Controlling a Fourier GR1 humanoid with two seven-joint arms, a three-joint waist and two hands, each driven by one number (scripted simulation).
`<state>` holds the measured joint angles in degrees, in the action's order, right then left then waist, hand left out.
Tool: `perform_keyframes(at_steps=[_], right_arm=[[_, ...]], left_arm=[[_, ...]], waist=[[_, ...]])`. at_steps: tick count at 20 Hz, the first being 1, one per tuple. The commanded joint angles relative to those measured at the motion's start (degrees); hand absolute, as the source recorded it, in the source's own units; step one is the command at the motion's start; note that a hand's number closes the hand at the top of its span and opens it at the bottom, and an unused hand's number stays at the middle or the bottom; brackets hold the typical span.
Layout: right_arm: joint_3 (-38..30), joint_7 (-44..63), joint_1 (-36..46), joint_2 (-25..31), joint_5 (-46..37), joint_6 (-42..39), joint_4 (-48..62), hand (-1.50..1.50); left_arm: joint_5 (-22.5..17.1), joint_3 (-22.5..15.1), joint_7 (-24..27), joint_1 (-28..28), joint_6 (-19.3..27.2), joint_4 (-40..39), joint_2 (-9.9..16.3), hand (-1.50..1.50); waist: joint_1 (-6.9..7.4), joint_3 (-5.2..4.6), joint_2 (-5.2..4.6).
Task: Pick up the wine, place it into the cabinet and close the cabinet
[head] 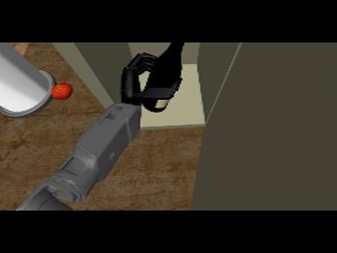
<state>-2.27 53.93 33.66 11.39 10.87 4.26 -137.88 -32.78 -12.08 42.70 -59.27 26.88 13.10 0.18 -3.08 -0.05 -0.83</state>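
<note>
Brown wooden counter (163, 168), olive cabinet (287, 123) open: the left hand (134, 79), fingers curled round the dark wine bottle (163, 74), holds it over the pale shelf (182, 106) (placing step). Next: release, withdraw, shut the door.

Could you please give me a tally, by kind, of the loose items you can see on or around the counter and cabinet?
Wine bottle, dark, held by the hand inside the cabinet: 1
Red tomato on the counter: 1
White-grey cylinder beside it: 1
Total: 3
</note>
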Motion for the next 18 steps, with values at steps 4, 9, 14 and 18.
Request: perform_keyframes(at_steps=[4, 9, 14, 18], right_arm=[[-0.4, -1.8, -4.2, -0.6, 2.8, -1.8, -3.7, -1.5], [0.0, 3.0, 3.1, 0.5, 2.6, 0.5, -1.9, -1.5], [1.3, 2.4, 2.6, -0.6, 1.4, 1.0, -3.1, -1.5], [1.2, 1.0, 1.1, -0.9, 2.1, 0.1, -3.2, -1.5]], left_arm=[[2.4, 0.5, 0.2, -5.1, 7.8, -6.8, 0.2, 1.5], [2.9, 0.6, -1.4, -5.8, 6.2, -9.4, 1.4, 1.5], [3.1, 1.1, -2.9, -7.6, 7.5, -10.6, 3.4, 1.5], [3.6, 0.8, -3.0, -5.3, 7.7, -12.1, 2.2, 1.5]], waist=[[-0.93, 0.07, -0.46], [-1.72, -0.08, -0.7], [-2.4, -0.09, -0.89], [-2.76, -0.07, -1.2]])
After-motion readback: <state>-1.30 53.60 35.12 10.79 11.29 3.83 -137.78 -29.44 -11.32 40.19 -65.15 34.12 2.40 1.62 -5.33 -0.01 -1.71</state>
